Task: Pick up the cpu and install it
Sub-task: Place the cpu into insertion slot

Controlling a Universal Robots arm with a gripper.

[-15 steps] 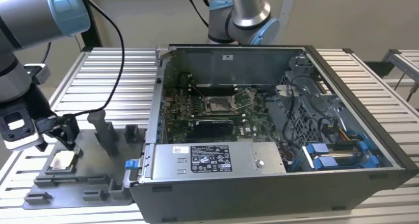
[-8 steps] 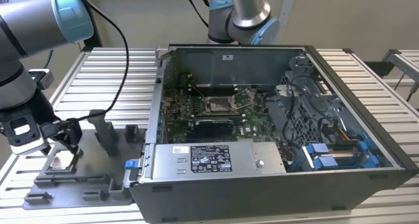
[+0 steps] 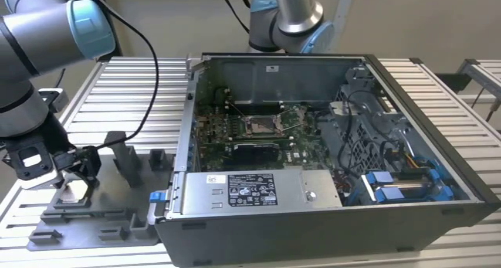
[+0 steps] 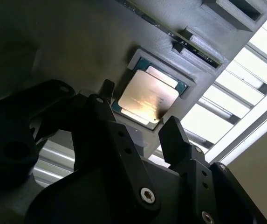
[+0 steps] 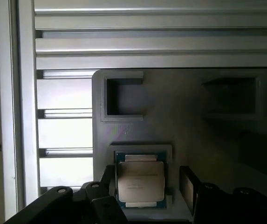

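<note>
My gripper (image 5: pixel 147 186) hangs open around the cpu (image 5: pixel 140 182) in its grey holder (image 5: pixel 170 107).
The cpu is a thin square chip with a pale silvery stepped top and a green edge. It lies flat in a square recess of the holder on the slatted worktop (image 3: pixel 125 86), at the exterior view's lower left, well apart from the computer case (image 3: pixel 313 233). My 2 fingers (image 5: pixel 188 184) stand spread, 1 on each side, gripping nothing. I cannot read the faint marks on the chip or the case's black-and-white label (image 3: pixel 252 190).

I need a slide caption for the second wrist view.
Open gripper flanking the cpu, which sits in a recess of the grey tray.
</note>
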